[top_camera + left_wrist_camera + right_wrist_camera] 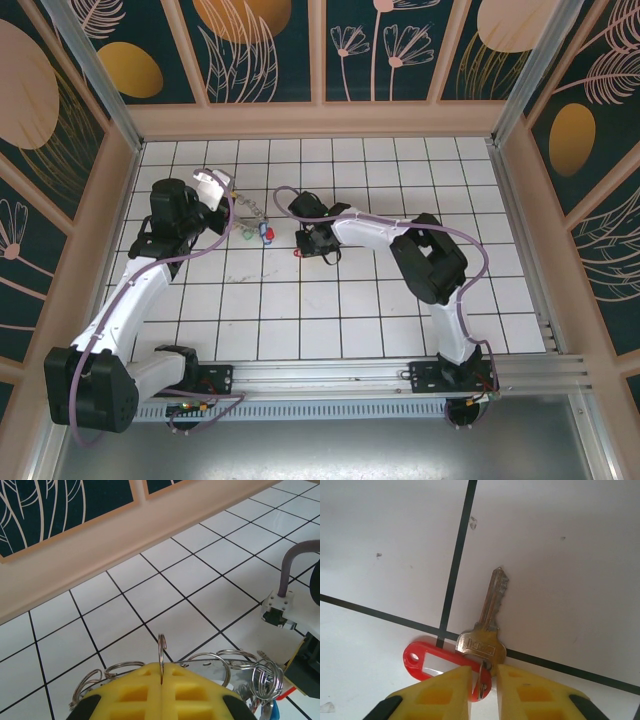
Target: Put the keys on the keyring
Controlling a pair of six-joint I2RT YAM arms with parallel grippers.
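Note:
My left gripper (162,669) is shut on one upright loop of the keyring (161,647), a chain of silver split rings curving off to both sides. In the top view the keyring (252,214) hangs from the left gripper (231,203), with blue- and green-tagged keys (265,233) at its lower end. A brass-coloured key (487,615) with a red tag (425,659) lies flat on the white tiles. My right gripper (484,674) stands over it, jaws a little apart, the key's small split ring (481,681) loose between them. The right gripper (304,244) is just right of the keyring.
White tiled floor (330,300) with black grout lines, walled by wooden-framed panels (310,118). The right arm's wrist and cable (282,602) sit close to the keyring's right end. Open floor lies toward the near edge.

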